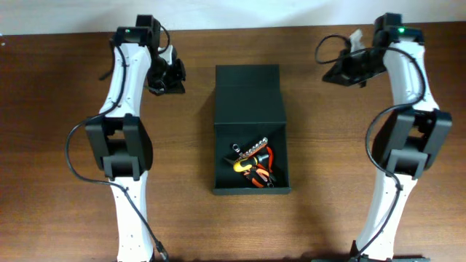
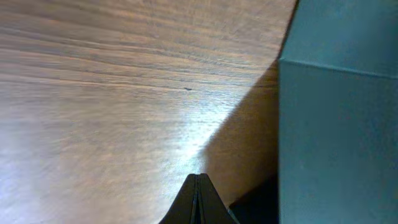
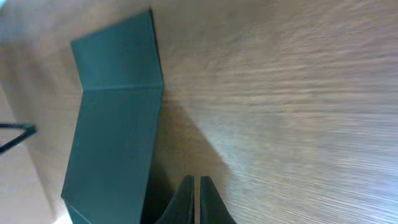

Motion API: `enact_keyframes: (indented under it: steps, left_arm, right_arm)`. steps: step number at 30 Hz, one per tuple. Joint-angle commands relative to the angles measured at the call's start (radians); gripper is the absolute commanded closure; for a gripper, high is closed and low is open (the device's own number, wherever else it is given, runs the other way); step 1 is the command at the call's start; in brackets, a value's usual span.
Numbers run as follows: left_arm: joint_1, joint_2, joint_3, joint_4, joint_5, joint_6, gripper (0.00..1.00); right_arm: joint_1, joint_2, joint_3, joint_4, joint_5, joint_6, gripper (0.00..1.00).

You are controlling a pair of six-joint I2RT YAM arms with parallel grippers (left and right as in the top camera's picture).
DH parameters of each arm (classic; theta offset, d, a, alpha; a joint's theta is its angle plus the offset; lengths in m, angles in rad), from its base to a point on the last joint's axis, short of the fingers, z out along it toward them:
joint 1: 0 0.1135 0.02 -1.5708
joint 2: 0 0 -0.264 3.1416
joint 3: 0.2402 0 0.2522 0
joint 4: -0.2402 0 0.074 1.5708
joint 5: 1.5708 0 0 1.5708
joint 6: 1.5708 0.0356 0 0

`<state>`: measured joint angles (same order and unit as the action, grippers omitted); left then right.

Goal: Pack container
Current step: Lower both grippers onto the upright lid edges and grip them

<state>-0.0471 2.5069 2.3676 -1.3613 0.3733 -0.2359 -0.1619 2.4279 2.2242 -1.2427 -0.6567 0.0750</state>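
Note:
The matte black container (image 1: 251,98) stands open at the table's middle, its flap lid laid back toward the far side. Inside its near half lie several hand tools (image 1: 253,164) with red, yellow and silver parts. My left gripper (image 1: 169,78) is shut and empty, over the table left of the lid. In the left wrist view the container's open lid fills the right side beyond my shut fingertips (image 2: 199,177). My right gripper (image 1: 342,70) is shut and empty, right of the lid. The right wrist view shows the lid (image 3: 115,124) left of the shut fingertips (image 3: 194,180).
Brown wooden table (image 1: 328,218) all around. Both arms run along the left and right sides, with their bases at the near edge. A cable (image 1: 73,145) loops beside the left arm.

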Motion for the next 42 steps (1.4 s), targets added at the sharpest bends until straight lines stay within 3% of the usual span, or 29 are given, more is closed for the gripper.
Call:
enact_keyframes:
  steps: [1,16,24,42]
  left_arm:
    - [0.006,0.054,0.004,-0.001,0.097,0.013,0.98]
    - [0.002,0.104,0.004,-0.016,0.179,0.015,0.98]
    - [0.002,0.131,0.004,-0.045,0.294,0.005,0.98]
    - [-0.018,0.132,0.004,-0.109,0.336,0.004,0.98]
  right_arm:
    - [0.033,0.01,-0.009,-0.01,-0.047,0.001,0.96]
    - [0.06,0.016,-0.075,-0.014,-0.05,0.111,0.96]
    - [0.064,0.016,-0.15,0.002,-0.144,0.11,0.96]
    - [0.097,0.016,-0.168,-0.036,-0.155,0.194,0.96]
